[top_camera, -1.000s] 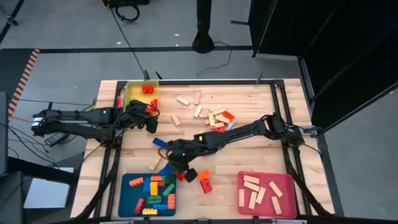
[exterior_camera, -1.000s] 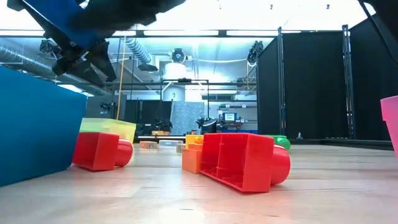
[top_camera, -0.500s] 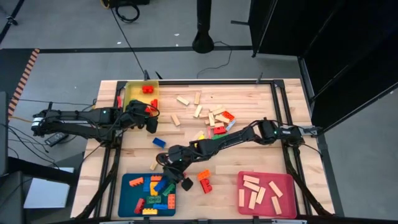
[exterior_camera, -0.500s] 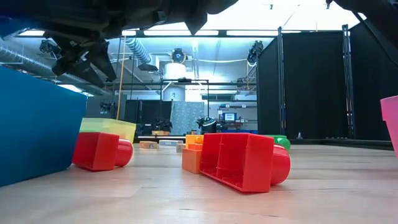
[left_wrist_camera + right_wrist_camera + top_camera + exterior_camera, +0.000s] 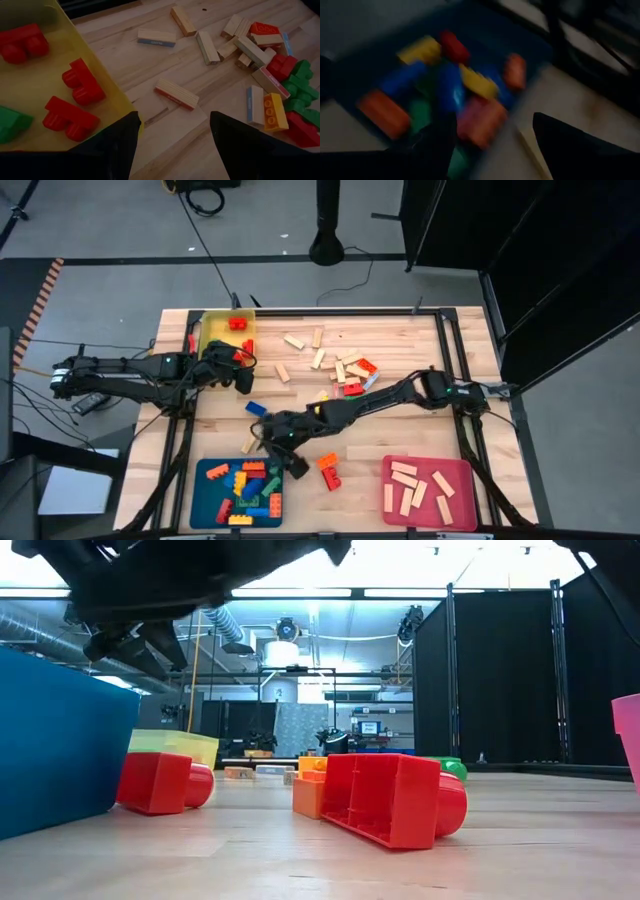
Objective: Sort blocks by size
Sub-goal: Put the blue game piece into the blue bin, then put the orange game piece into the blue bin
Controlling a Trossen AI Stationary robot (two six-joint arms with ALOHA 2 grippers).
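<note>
1. Dark and spread apart, the right gripper [image 5: 285,452] hangs over the far edge of the blue tray [image 5: 205,498] with nothing visible between its fingers [image 5: 580,145] — its wrist view looks at a slant onto the heap of studded bricks [image 5: 452,95] in that tray.
2. To finish this step well, I judge the claw should rise straight up before swinging away, so a finger does not catch the tray wall or drag a brick out.
3. Just beside the claw, on bare wood, lie an orange brick [image 5: 328,464] and a red brick [image 5: 330,477] — likely next picks.
4. Farther off, the loose blocks [image 5: 340,370] sit mid-table, and the pink tray [image 5: 470,502] holds wooden bars [image 5: 415,485].
5. Well apart, the left gripper [image 5: 238,372] waits with its jaws spread at the yellow tray [image 5: 210,330].
</note>
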